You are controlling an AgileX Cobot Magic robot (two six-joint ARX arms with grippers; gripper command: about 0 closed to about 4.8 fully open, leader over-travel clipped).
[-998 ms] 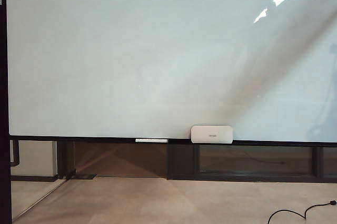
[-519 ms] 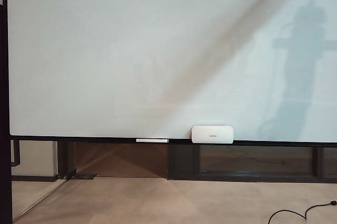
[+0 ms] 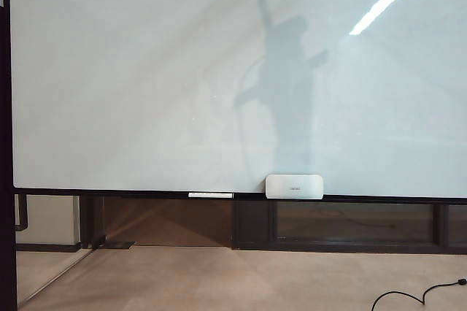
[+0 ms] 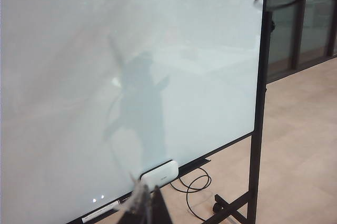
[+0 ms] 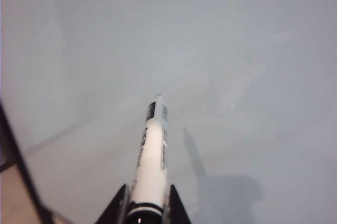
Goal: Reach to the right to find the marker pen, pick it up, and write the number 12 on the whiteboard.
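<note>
One slim white-barrelled marker pen [image 5: 151,155] with a black tip, a black band and printed lettering is seen clamped between the dark fingers of the right gripper [image 5: 147,203], its tip pointed at the very large glossy pale-white whiteboard [image 5: 221,50] and, as far as can be judged, not yet touching it. No stroke is visible on the board, so the writing is judged not to have begun. For the step in hand, the tip should be brought squarely onto the surface with light, even pressure, and the barrel kept from slipping in the jaws while the digits are drawn; room should be left beside the first digit for the second. In the left wrist view the pen and right arm cross the upper edge, blurred, in front of the board. Little of the left gripper [image 4: 142,208] is shown, and it is clenched on nothing; it is held back from the board, above the small white rounded rectangular box [image 3: 294,186] and the thin white stick [image 3: 210,195] on the dark ledge [image 3: 131,194]
</note>
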